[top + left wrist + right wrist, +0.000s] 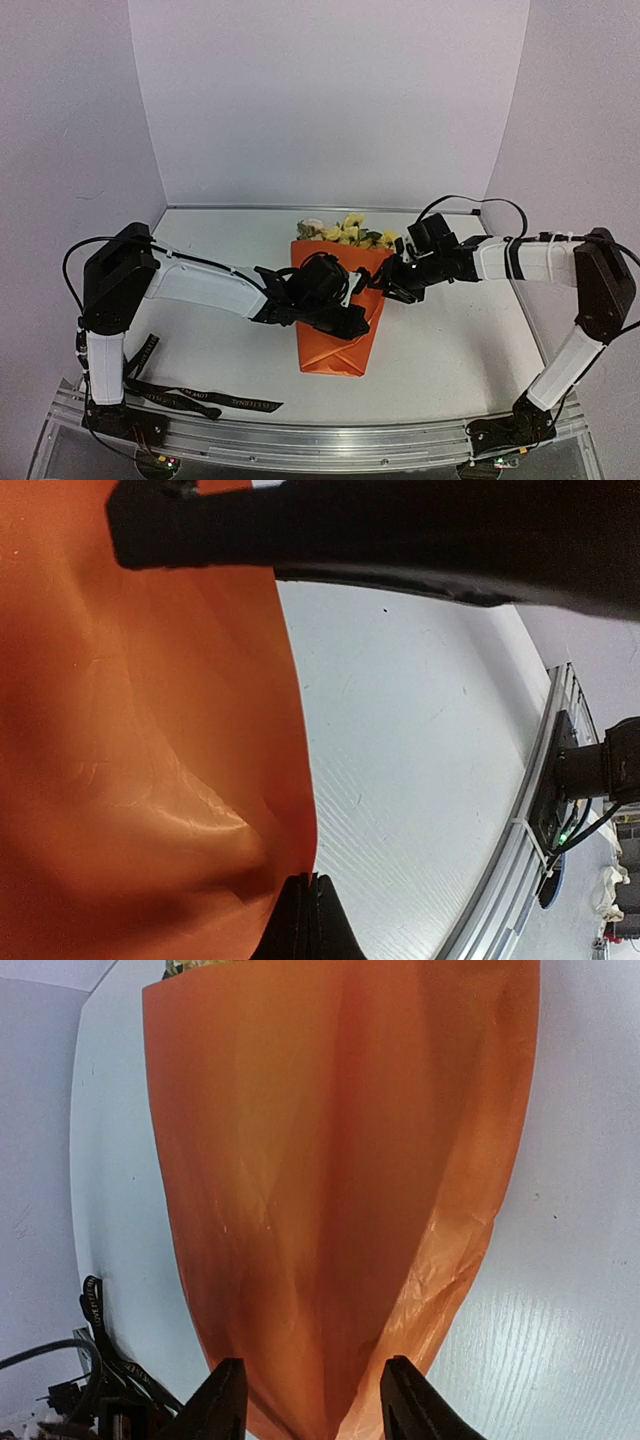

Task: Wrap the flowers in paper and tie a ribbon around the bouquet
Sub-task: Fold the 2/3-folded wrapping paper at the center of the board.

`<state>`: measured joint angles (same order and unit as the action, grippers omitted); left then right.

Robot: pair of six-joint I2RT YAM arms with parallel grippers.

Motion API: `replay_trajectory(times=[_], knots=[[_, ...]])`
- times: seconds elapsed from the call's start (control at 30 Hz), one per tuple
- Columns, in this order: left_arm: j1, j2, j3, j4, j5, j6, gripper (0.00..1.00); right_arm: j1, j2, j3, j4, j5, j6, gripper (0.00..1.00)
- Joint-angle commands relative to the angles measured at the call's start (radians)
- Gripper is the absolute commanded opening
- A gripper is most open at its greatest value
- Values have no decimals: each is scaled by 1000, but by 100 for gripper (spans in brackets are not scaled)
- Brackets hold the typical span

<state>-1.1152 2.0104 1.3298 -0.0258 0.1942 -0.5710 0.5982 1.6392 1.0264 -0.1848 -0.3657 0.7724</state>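
Observation:
The orange paper (pixel 332 345) lies folded into a cone around the flowers (pixel 347 231), whose yellow-cream blooms stick out of its far end. My left gripper (pixel 352 318) hovers over the cone's right half. In the left wrist view this gripper (pixel 307 880) is shut, and the paper (pixel 150 760) edge runs into the seam between its fingertips. My right gripper (pixel 383 287) is at the cone's right edge. In its own view it (pixel 314 1385) stands open, with a raised fold of paper (pixel 340 1160) between its fingers. The black ribbon (pixel 205 399) lies loose at the near left.
The metal rail (pixel 320 440) runs along the table's near edge, with both arm bases on it. White walls close off the back and sides. A stretch of ribbon (pixel 92 1305) and cables show at the lower left of the right wrist view.

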Motion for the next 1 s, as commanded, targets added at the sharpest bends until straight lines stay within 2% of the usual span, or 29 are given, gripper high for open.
replay_trajectory(times=[0.0, 0.13, 0.2, 0.33, 0.47, 0.57, 0.7, 0.83, 0.97], knots=[[7, 19, 61, 8, 27, 26, 0, -24, 45, 69, 40, -39, 45, 39], [10, 27, 76, 0, 39, 29, 1, -43, 71, 80, 43, -49, 51, 9], [13, 19, 71, 0, 42, 26, 7, -50, 85, 90, 42, -55, 49, 0], [30, -41, 38, 9, 41, 22, 32, -55, 123, 127, 41, -75, 29, 0], [69, -145, -30, 16, 39, 7, 40, -59, 140, 132, 39, -64, 5, 0], [106, -214, -91, 5, 40, -1, 38, -59, 156, 139, 21, -64, -5, 0], [157, -267, -187, -5, 68, -13, 30, -59, 170, 132, 15, -51, -15, 0], [176, -255, -236, -20, 121, -5, 24, -59, 181, 141, -11, -22, -38, 0], [177, -215, -249, 3, 180, -9, 22, -60, 191, 151, -36, -6, -52, 0]])
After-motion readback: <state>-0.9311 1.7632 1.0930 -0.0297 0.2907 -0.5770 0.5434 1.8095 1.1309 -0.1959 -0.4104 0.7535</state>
